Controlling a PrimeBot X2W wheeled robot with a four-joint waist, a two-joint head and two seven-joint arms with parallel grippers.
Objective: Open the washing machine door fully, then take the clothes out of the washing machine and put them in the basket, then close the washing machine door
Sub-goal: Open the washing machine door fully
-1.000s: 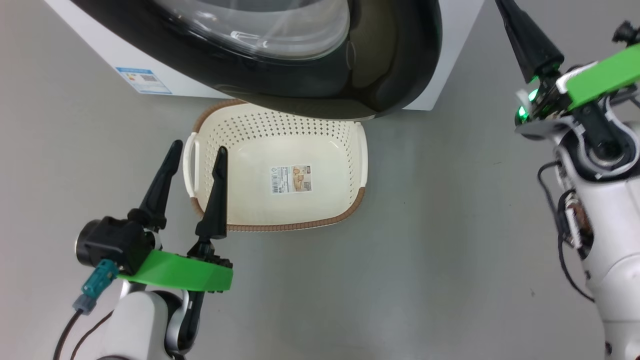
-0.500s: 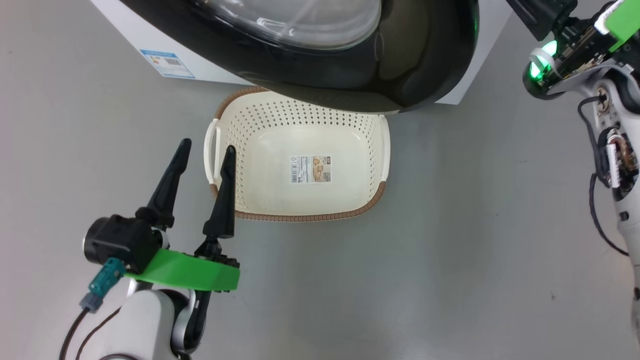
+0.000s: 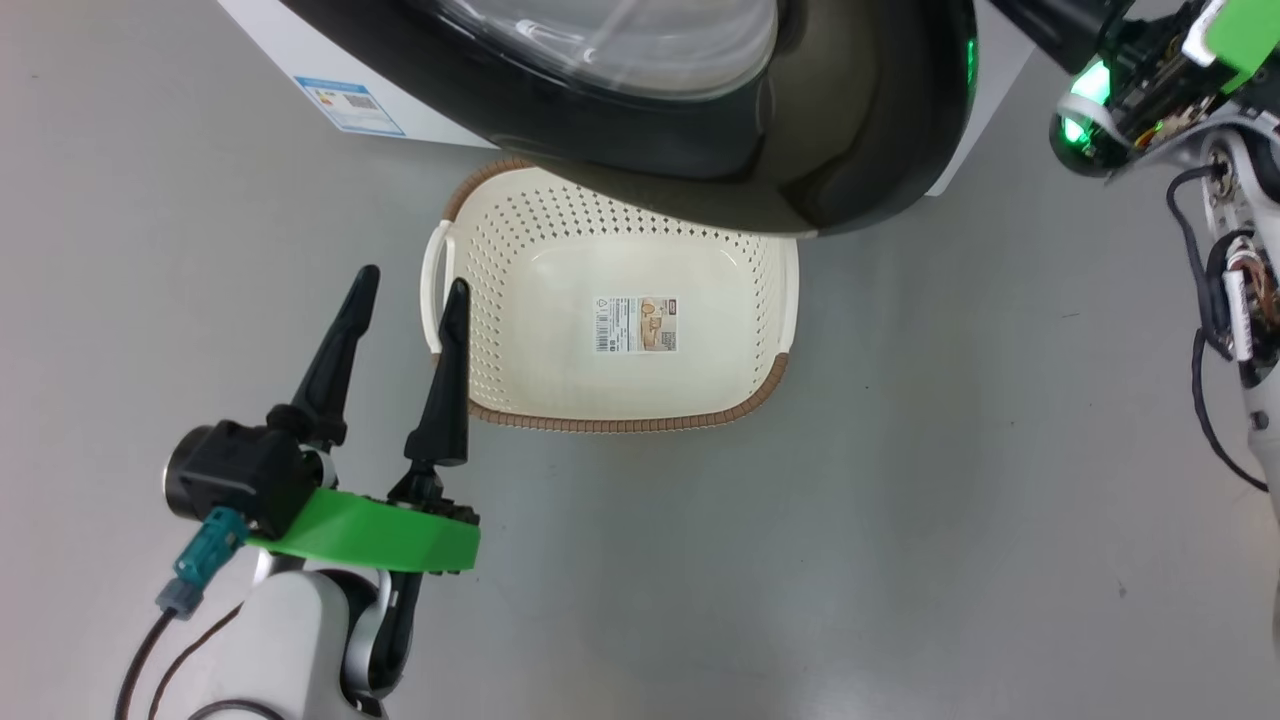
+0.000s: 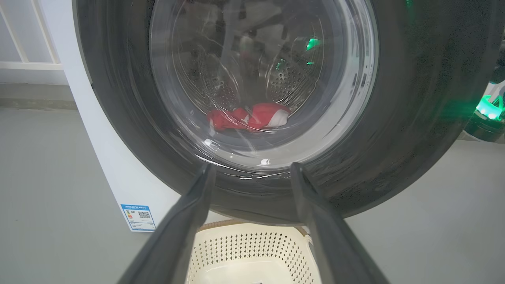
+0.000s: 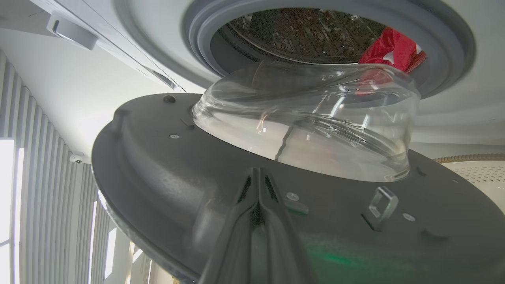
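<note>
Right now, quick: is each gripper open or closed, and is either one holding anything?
Left gripper: open, holding nothing.
Right gripper: shut, holding nothing, tips at the inner face of the washing machine door.

The right end effector (image 5: 258,175) rises from the bottom centre, its fingers pressed together, over the dark inner face of the door (image 5: 158,157). The door's glass bowl (image 5: 307,118) bulges toward the washing machine (image 5: 465,110) opening in the upper frame, where red clothes (image 5: 390,47) lie at the upper right. The basket (image 5: 481,173) rim shows at the right edge.

Bright, even light, with white glare on the washing machine door (image 3: 850,120), a green glow on its rim, and blown-out windows (image 5: 8,197).
</note>
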